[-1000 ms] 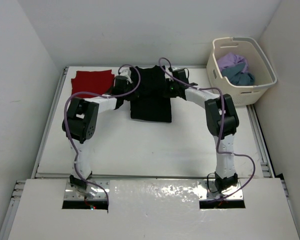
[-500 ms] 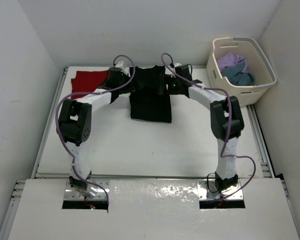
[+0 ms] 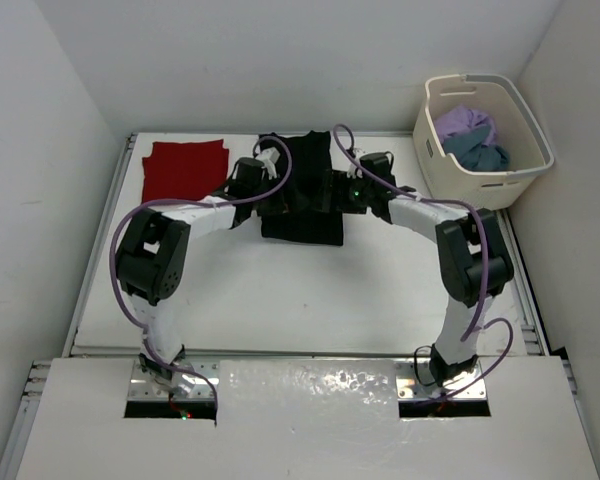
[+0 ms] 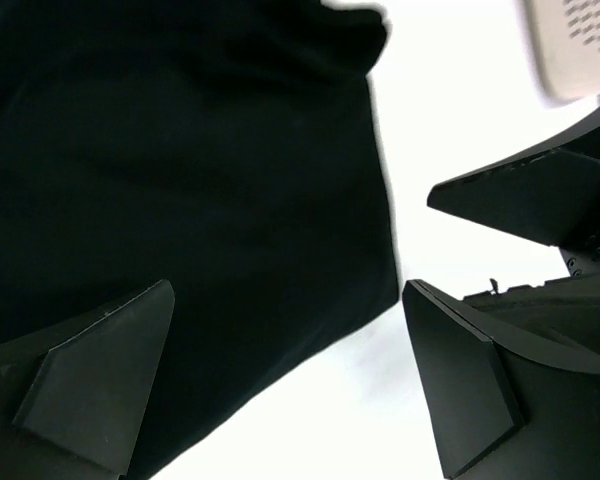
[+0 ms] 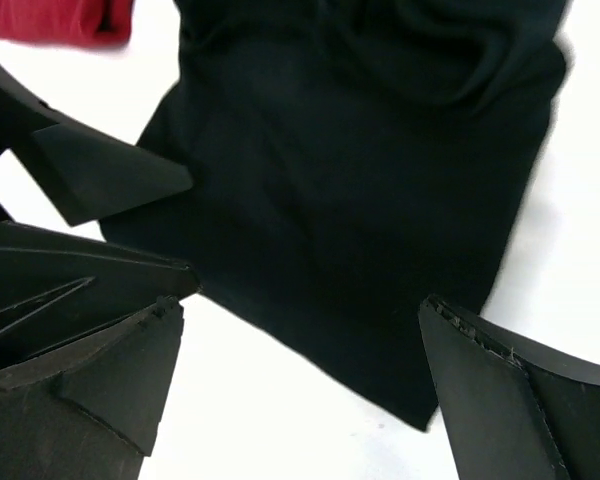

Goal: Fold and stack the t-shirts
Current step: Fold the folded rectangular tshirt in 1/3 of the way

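Your left gripper (image 4: 285,372) and right gripper (image 5: 310,372) hover spread wide and empty over the black t-shirt (image 3: 302,200), lying far centre. It looks mid-fold; next you'd likely pinch its near corners.

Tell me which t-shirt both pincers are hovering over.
The black t-shirt, lying at the far middle under the open left pincer and right pincer. The red t-shirt lies folded far left; the lavender t-shirt and teal t-shirt sit in the basket.
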